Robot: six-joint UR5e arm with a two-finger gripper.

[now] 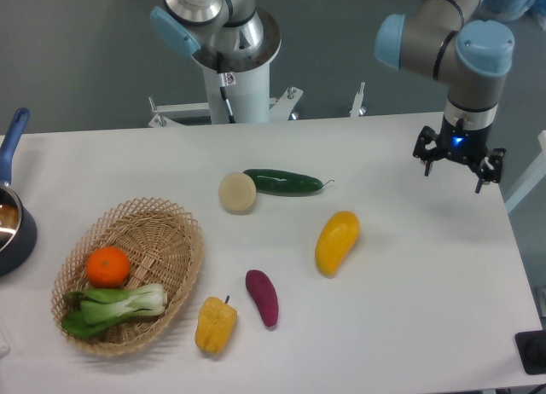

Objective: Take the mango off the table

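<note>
Camera view: we see the mango point(336, 242) lying on the white surface point(409, 309), between the purple sweet potato point(263, 297) and the right edge. Our hand point(458, 164) is up by the far right side, well apart from it, fingers spread and holding nothing. So nothing is done yet; we think the reach, the grab and the lift are all left.

Arm bent downward, gripper point(457, 161) hanging vertical; jaws spread apart

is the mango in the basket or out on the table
Out: the mango lies on the bare white table, right of the basket.
</note>
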